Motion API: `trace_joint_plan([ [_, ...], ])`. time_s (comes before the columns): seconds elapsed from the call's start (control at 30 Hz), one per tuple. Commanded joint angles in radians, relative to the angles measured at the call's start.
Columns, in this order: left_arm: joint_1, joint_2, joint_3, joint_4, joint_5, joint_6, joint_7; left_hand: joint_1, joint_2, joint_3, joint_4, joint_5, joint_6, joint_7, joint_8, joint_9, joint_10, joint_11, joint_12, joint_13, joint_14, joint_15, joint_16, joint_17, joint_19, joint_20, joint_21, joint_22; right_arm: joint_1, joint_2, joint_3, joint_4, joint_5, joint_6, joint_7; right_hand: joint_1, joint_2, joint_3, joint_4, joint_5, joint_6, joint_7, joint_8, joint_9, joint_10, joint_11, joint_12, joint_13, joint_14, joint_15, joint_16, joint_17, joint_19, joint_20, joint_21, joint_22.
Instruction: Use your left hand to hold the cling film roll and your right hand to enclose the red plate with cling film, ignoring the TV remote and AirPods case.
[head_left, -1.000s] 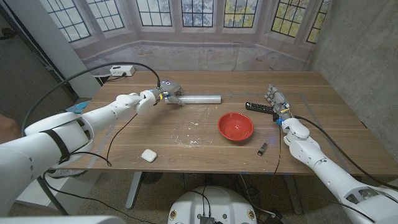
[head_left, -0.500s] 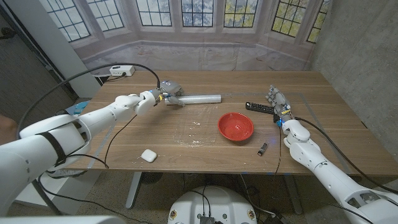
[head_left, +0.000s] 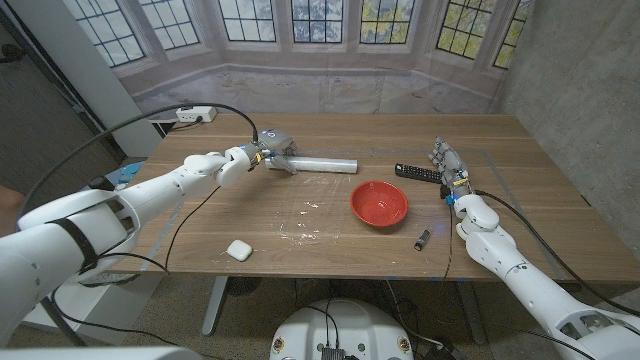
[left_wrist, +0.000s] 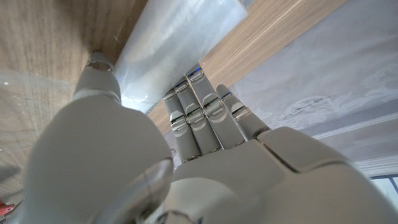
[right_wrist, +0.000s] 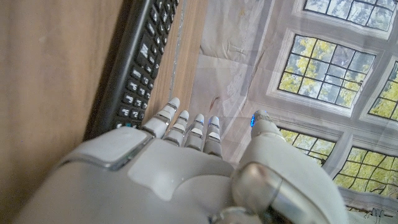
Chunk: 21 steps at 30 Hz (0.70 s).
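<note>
The left hand (head_left: 272, 148) sits at one end of the long silvery cling film roll (head_left: 325, 160) lying on the wooden table (head_left: 300, 215); its fingers (left_wrist: 205, 115) lie side by side along the roll with the thumb opposite, apparently to anchor it. The shallow round red plate (head_left: 379, 203) waits uncovered mid-table. The right hand (head_left: 447, 162) stands by the black TV remote (head_left: 417, 173), fingers straight and close together, holding nothing. The small white AirPods case (head_left: 238, 250) lies well apart.
</note>
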Motion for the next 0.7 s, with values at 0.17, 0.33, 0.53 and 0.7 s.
trace_joint_plan([
  [0.17,0.047,0.041,-0.064,-0.097,0.009,0.045,0.008,0.276,0.287,-0.005,0.005,-0.002,0.035,-0.023,0.006,0.001,0.014,-0.002,0.005,0.008,0.01,0.001,-0.006,0.001,0.008,-0.001,-0.002,0.002,0.006,-0.001,-0.004,0.001,-0.001,-0.004,0.005,0.003,0.008,0.006,-0.003,0.0,0.009,0.0,0.002,0.006,0.011,0.002,0.002,0.005,0.011,-0.078,0.004,0.002,0.006,-0.002,0.003,0.002],
  [0.33,0.068,0.059,-0.094,-0.141,0.007,0.066,0.017,0.279,0.288,-0.007,0.005,-0.002,0.038,-0.026,0.007,0.001,0.019,-0.003,0.006,0.01,0.012,0.0,-0.008,0.0,0.008,0.0,-0.003,0.002,0.013,0.003,-0.008,0.008,-0.003,-0.004,0.009,0.003,0.008,0.006,-0.003,0.0,0.008,-0.001,0.002,0.006,0.011,0.002,0.002,0.005,0.011,-0.077,0.004,0.002,0.006,-0.002,0.003,0.002],
  [0.53,0.087,0.074,-0.122,-0.179,0.01,0.082,0.025,0.281,0.291,-0.009,0.006,-0.001,0.043,-0.025,0.008,0.001,0.021,-0.002,0.005,0.012,0.017,0.0,-0.008,0.0,0.008,0.0,-0.003,0.002,0.017,0.005,-0.01,0.01,-0.005,-0.004,0.01,0.003,0.008,0.006,-0.003,0.0,0.009,0.0,0.002,0.006,0.012,0.002,0.002,0.005,0.012,-0.077,0.004,0.002,0.006,-0.002,0.003,0.002],
  [0.7,0.096,0.078,-0.139,-0.194,0.011,0.087,0.026,0.283,0.292,-0.011,0.006,-0.002,0.047,-0.021,0.009,0.001,0.025,-0.002,0.007,0.016,0.022,0.0,-0.01,-0.001,0.008,0.0,-0.004,0.002,0.016,0.004,-0.01,0.009,-0.005,-0.005,0.009,0.003,0.008,0.006,-0.003,0.0,0.009,0.0,0.002,0.006,0.011,0.001,0.002,0.005,0.012,-0.078,0.003,0.002,0.006,-0.002,0.002,0.002],
])
